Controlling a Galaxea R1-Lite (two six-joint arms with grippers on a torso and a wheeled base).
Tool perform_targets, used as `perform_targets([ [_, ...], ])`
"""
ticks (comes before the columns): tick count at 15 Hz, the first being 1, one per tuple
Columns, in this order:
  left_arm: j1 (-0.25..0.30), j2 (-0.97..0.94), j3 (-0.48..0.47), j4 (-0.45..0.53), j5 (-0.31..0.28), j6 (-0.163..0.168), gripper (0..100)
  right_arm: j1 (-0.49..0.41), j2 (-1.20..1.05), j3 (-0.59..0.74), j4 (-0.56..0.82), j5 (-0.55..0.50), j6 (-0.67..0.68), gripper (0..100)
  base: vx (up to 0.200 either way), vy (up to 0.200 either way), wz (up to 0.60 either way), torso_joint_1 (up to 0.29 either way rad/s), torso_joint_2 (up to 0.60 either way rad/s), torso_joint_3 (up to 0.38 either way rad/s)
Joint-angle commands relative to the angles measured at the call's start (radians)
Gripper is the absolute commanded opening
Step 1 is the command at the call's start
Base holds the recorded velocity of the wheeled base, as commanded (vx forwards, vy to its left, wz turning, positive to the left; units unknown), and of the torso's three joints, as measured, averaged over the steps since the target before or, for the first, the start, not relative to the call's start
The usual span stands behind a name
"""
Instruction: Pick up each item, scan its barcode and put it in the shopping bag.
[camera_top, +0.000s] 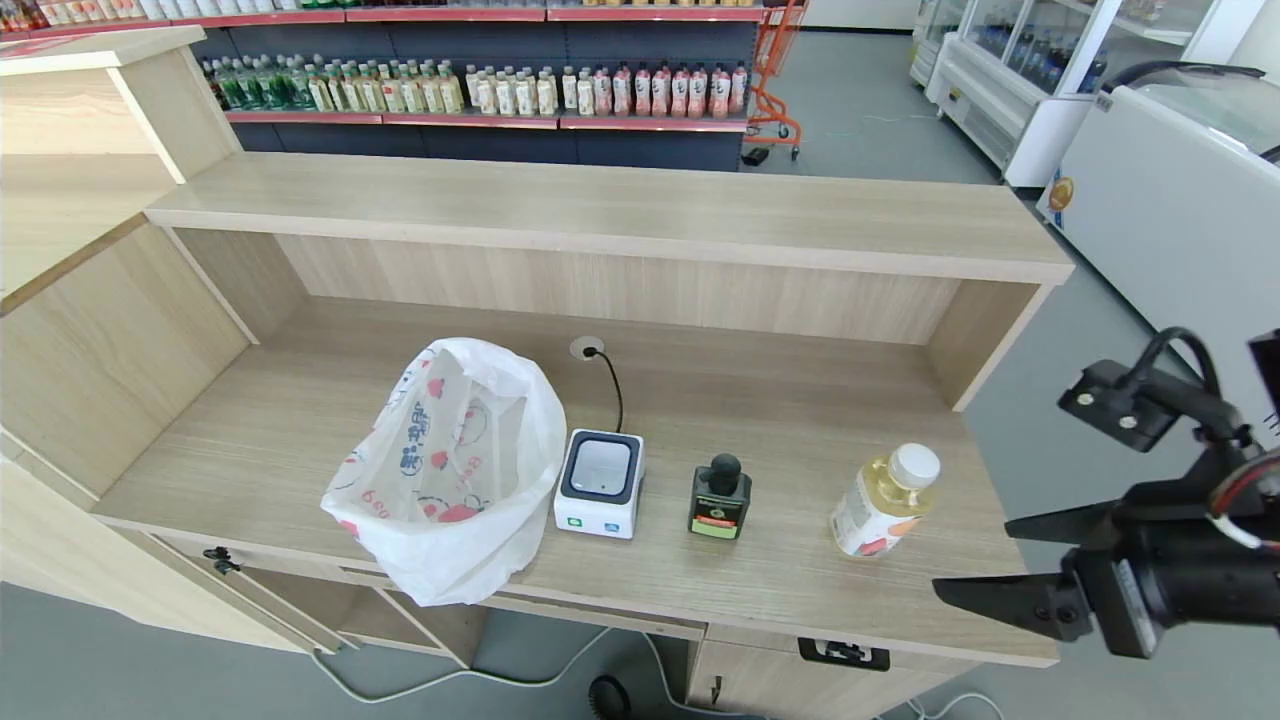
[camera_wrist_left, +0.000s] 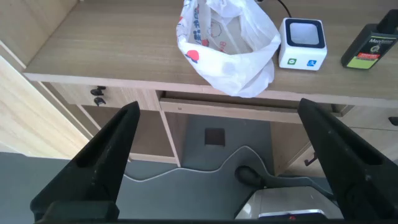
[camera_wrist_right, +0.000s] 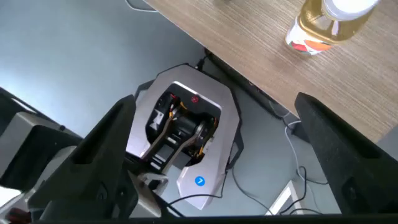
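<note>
A white plastic shopping bag (camera_top: 445, 470) (camera_wrist_left: 227, 43) stands open on the wooden counter (camera_top: 780, 400). Right of it sits the white barcode scanner (camera_top: 600, 482) (camera_wrist_left: 303, 42). Further right stand a dark green bottle with a black cap (camera_top: 720, 497) (camera_wrist_left: 373, 46) and a yellow drink bottle with a white cap (camera_top: 885, 500) (camera_wrist_right: 329, 25). My right gripper (camera_top: 1010, 560) (camera_wrist_right: 217, 162) hangs open and empty off the counter's front right corner, just right of the yellow bottle. My left gripper (camera_wrist_left: 217, 168) is open and empty, low in front of the counter below the bag.
A raised wooden ledge (camera_top: 600, 215) runs along the counter's back, with side walls at both ends. The scanner's black cable (camera_top: 612, 385) leads to a hole behind it. Drawers with black handles (camera_top: 843, 654) sit under the front edge. White freezers (camera_top: 1170, 190) stand at the right.
</note>
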Motion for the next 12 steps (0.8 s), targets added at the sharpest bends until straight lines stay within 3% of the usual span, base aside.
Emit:
perform_targets([
  [1,0.0,0.0,0.0,-0.001,0.0,0.0,100,0.002,0.143,0.064,-0.082,0.001,-0.039,100,0.0,0.0,0.0,0.0,0.0,0.0],
  [8,0.0,0.0,0.0,0.001,0.0,0.0,100,0.014,0.407,0.118,-0.477,0.004,-0.076,100,0.0,0.0,0.0,0.0,0.0,0.0],
  [12,0.0,0.0,0.0,0.001,0.0,0.0,100,0.015,0.521,0.115,-0.661,0.078,-0.083,100,0.0,0.0,0.0,0.0,0.0,0.0],
])
